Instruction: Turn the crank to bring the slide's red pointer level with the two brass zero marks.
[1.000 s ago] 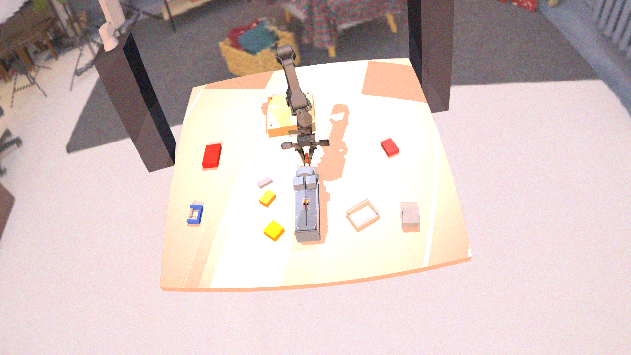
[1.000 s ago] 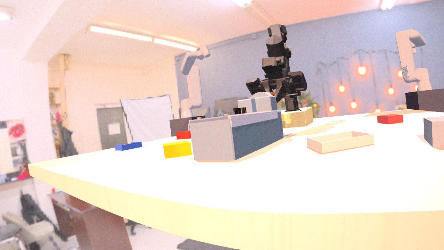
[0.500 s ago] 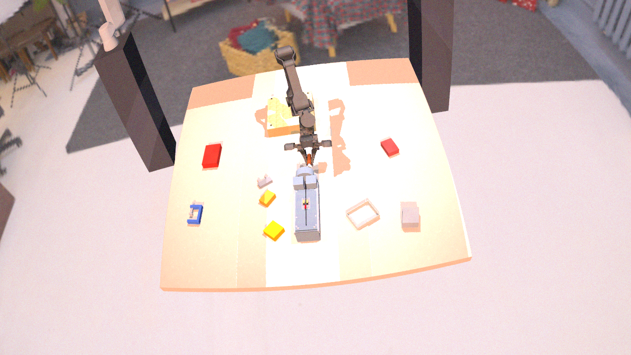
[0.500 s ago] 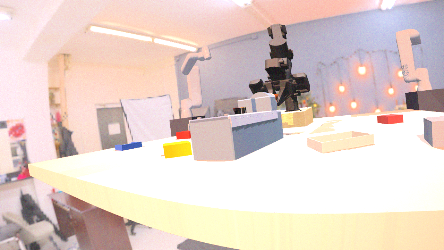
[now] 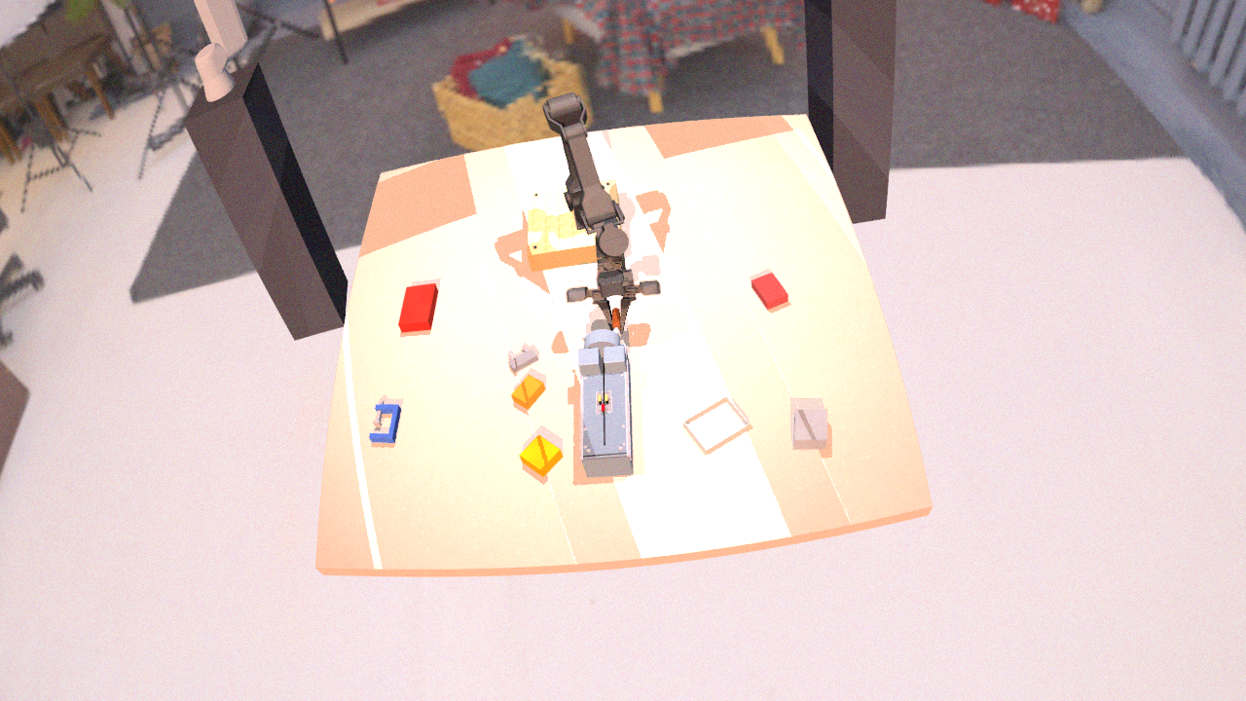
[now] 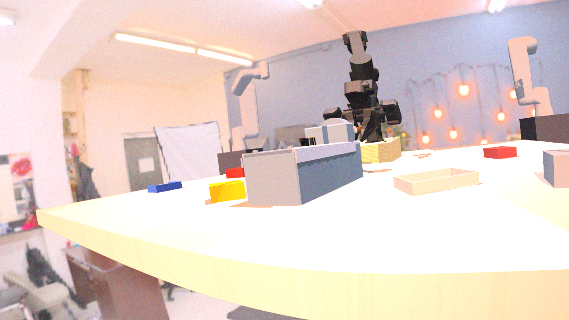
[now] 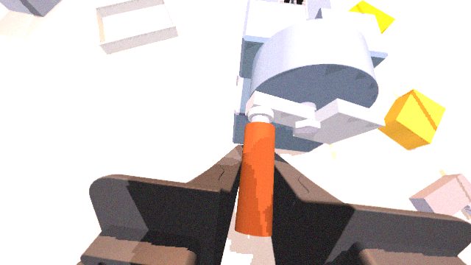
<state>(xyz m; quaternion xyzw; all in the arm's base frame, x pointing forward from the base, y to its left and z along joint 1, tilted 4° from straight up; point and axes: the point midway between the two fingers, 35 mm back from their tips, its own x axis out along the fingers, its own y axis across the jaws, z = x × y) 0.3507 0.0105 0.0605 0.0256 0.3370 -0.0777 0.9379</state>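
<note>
The grey-blue machine (image 5: 616, 431) (image 6: 332, 175) stands lengthwise on the table, its drum (image 7: 313, 48) facing my arm. My gripper (image 5: 614, 325) (image 7: 252, 152) is shut on the orange crank handle (image 7: 256, 184), with a finger on either side. In the wrist view the handle is left of the drum's centre, on a pale crank arm (image 7: 285, 110). The red pointer (image 5: 603, 408) is in the slot on the machine's top, close to the small brass marks (image 5: 607, 397). In the top view it looks slightly on the near side of them. The wrist view hides the pointer.
An orange-yellow block (image 5: 528, 391) (image 7: 412, 121) and a yellow block (image 5: 540, 455) (image 6: 227, 190) stand left of the machine in the top view. A shallow open tray (image 6: 445, 182) (image 7: 140, 40) and a grey block (image 5: 809, 428) are right. Red boxes (image 5: 418, 307) (image 5: 769, 290) lie farther out.
</note>
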